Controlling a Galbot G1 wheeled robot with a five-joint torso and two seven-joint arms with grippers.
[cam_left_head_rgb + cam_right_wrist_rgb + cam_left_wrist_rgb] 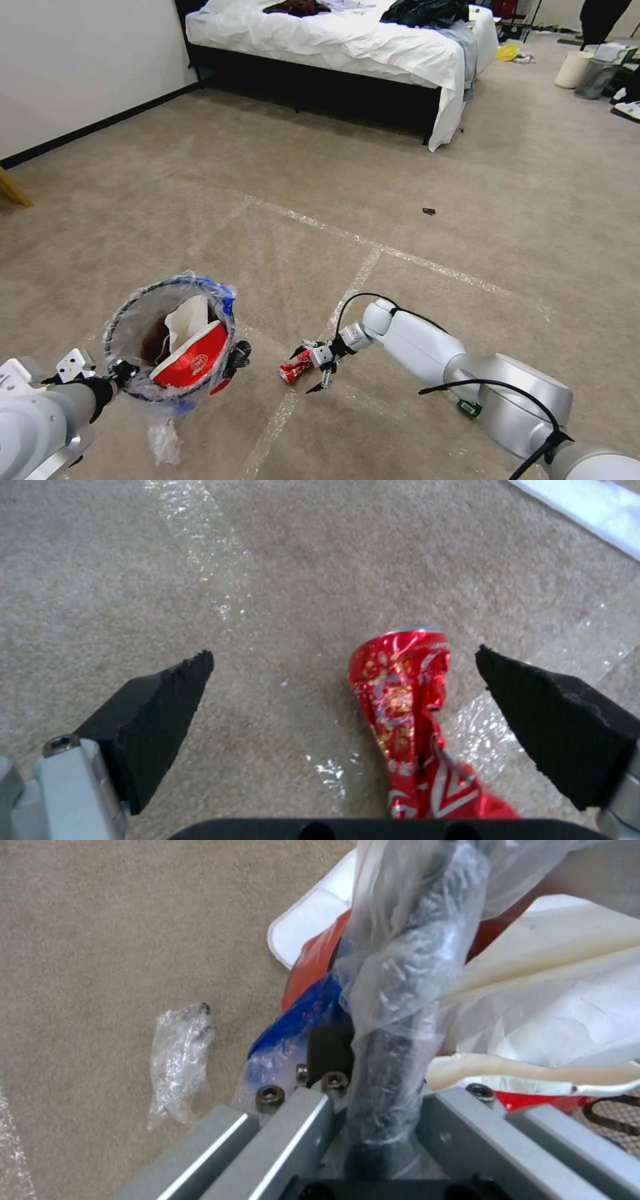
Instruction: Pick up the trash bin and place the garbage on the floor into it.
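Left hand clamped on rim of small round plastic-lined trash bin, held tilted near-left. Right hand low over taupe carpet floor, fingers apart around crushed red can.

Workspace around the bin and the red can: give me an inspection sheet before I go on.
Surface: floor, taupe carpet crossed by shiny tape lines.
Job's things: trash bin held off the floor, red-and-white cup and white paper inside; crushed red can lying on the carpet.
Clutter: clear wrapper on the carpet below the bin; small dark scrap farther out.
Grippers: left gripper clamped on the bin's rim; right gripper open, fingers either side of the can.
Cables: black cable looping along the right arm.
Surroundings: bed, wall, distant containers.
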